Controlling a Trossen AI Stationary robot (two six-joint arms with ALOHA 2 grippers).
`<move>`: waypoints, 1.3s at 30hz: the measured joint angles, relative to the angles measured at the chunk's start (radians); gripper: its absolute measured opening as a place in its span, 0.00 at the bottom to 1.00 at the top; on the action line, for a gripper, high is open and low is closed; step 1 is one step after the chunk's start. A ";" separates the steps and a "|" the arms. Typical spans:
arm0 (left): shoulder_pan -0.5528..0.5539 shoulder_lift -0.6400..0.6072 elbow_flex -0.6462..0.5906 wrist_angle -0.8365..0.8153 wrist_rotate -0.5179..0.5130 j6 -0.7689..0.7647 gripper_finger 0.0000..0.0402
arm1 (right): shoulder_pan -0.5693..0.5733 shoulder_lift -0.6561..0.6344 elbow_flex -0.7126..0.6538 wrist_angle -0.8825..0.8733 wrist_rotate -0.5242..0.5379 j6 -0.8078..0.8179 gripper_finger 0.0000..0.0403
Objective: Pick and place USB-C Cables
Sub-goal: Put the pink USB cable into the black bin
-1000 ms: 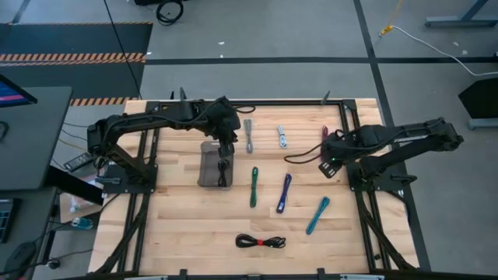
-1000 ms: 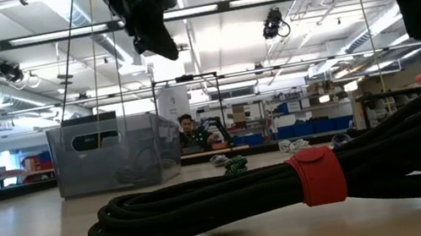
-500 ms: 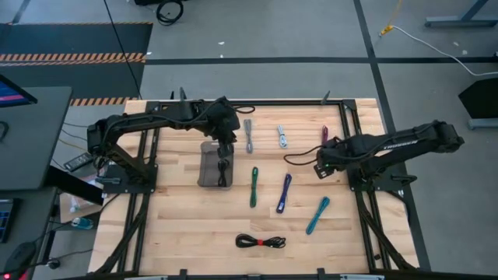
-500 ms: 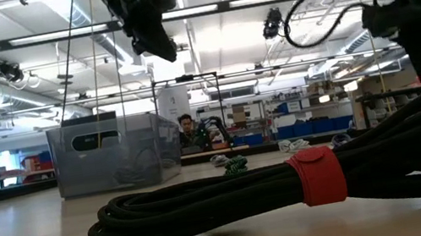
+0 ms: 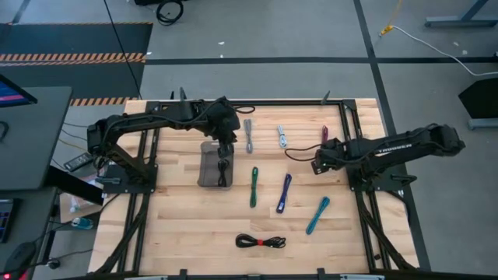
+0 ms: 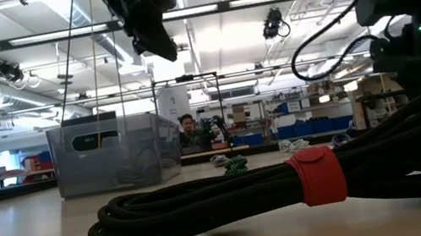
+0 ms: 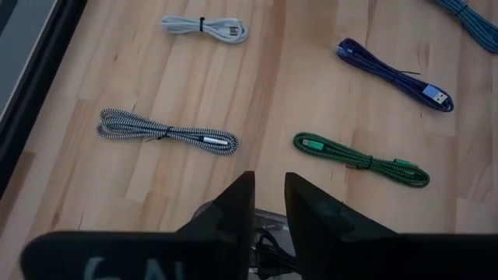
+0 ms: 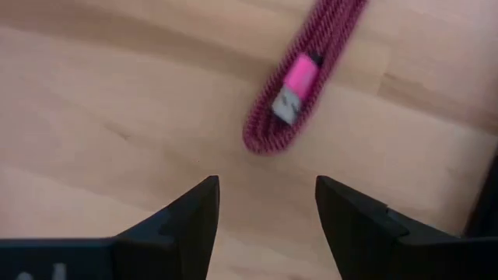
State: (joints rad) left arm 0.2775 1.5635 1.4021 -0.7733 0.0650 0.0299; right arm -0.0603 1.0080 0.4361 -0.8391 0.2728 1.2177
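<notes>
Magenta cable [image 8: 307, 74], right gripper [image 8: 264, 204] spread, seemingly above

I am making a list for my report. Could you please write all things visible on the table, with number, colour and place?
Tray: one, clear grey, left of centre.
Grey braided cable: one, far side, beside tray.
White cable: one, far side, middle.
Magenta cable: one, far right.
Green cable: one, centre.
Purple cable: one, centre.
Teal cable: one, right of centre.
Black cables: two, one in tray, one with red tie near edge.
Left end effector: over tray, nearly closed.
Right end effector: open, near magenta cable.
</notes>
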 joint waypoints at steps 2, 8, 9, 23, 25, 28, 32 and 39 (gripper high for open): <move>0.000 0.000 0.000 0.001 0.000 0.000 0.19 | -0.015 0.000 -0.001 0.021 0.026 -0.014 0.55; 0.000 0.000 0.000 0.005 0.000 -0.001 0.19 | -0.084 0.000 -0.001 0.069 0.048 -0.074 0.54; 0.000 0.000 0.000 0.005 0.000 -0.002 0.19 | -0.093 0.000 -0.001 0.068 0.049 -0.079 0.54; 0.000 0.000 0.000 0.024 0.000 -0.018 0.19 | -0.186 0.085 -0.001 0.154 0.063 -0.148 0.54; 0.000 0.000 0.000 0.023 0.000 -0.018 0.19 | -0.186 0.109 -0.001 0.170 0.064 -0.148 0.54; 0.000 0.000 0.000 0.023 0.000 -0.018 0.19 | -0.186 0.147 -0.001 0.182 0.068 -0.148 0.54; 0.000 0.000 0.000 0.022 0.000 -0.018 0.19 | -0.186 0.200 0.000 0.179 0.072 -0.147 0.54; 0.000 0.000 0.000 0.022 0.000 -0.018 0.19 | -0.185 0.238 0.004 0.193 0.067 -0.145 0.38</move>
State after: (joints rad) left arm 0.2771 1.5635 1.4017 -0.7509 0.0652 0.0116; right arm -0.2455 1.2464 0.4397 -0.6459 0.3401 1.0726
